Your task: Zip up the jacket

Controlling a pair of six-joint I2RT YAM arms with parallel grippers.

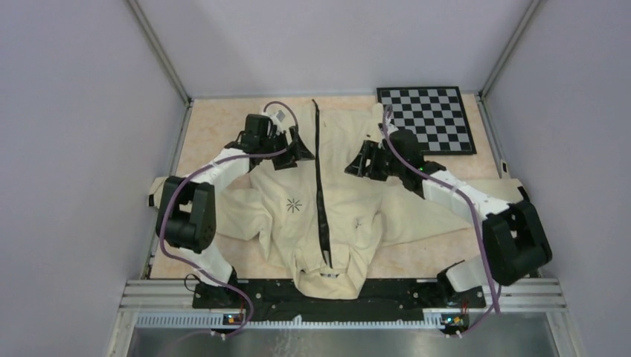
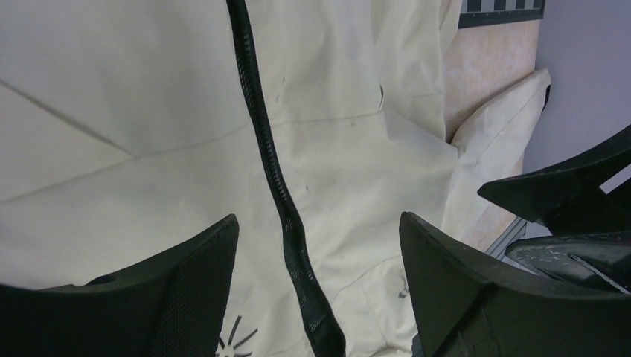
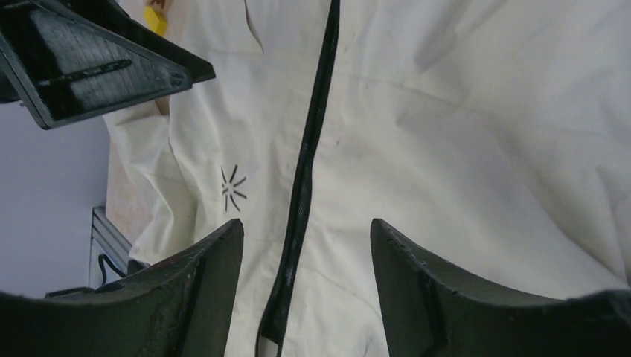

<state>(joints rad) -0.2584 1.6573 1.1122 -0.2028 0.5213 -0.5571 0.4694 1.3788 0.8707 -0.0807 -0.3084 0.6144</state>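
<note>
The cream jacket (image 1: 357, 186) lies flat on the table, collar toward the near edge. Its black zipper (image 1: 320, 186) runs down the middle and looks closed along most of its length. A black starburst logo (image 1: 295, 204) sits left of it. My left gripper (image 1: 298, 152) hovers open and empty above the jacket, left of the zipper (image 2: 279, 186). My right gripper (image 1: 356, 165) hovers open and empty to the right of the zipper (image 3: 305, 171). The logo shows in the right wrist view (image 3: 233, 187).
A black-and-white checkerboard (image 1: 428, 119) lies at the back right, partly under the jacket. The sleeves spread to the left edge (image 1: 160, 190) and right edge (image 1: 491, 190). Grey walls enclose the table; a black rail (image 1: 402, 294) runs along the near edge.
</note>
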